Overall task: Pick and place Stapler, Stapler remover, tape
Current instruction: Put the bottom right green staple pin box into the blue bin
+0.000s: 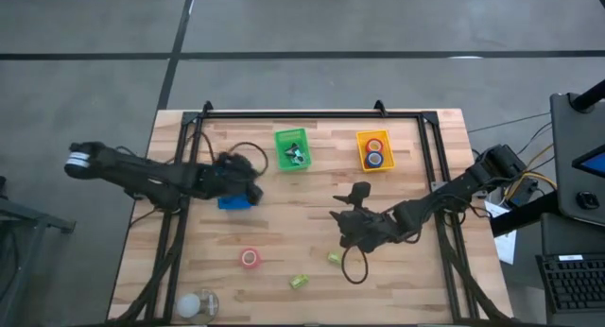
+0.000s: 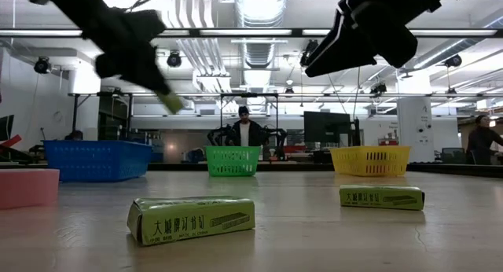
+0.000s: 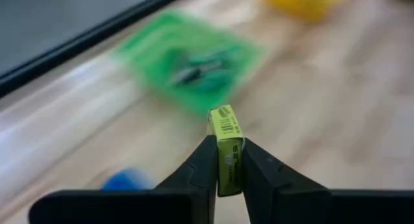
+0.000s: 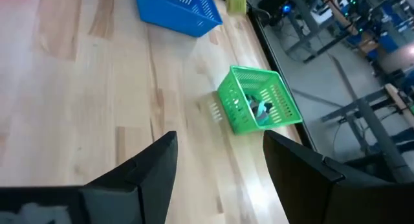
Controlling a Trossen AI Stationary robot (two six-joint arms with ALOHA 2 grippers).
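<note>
Left hand (image 3: 226, 179) is up off the surface (image 1: 302, 214) near the blue basket (image 1: 234, 201), clamped on a little green staple box (image 3: 226, 146). One red tape (image 1: 250, 259) roll lies on the wood further front, more in the yellow basket (image 1: 374, 149). Right hand (image 4: 220, 166) hangs mid-surface, fingers spread, holding nothing.

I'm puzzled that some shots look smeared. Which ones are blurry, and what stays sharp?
Left wrist view: the green basket and table are streaked, while the left tool and its small green box stay sharp. Low view: the near boxes are crisp and the left arm overhead is blurred.
</note>
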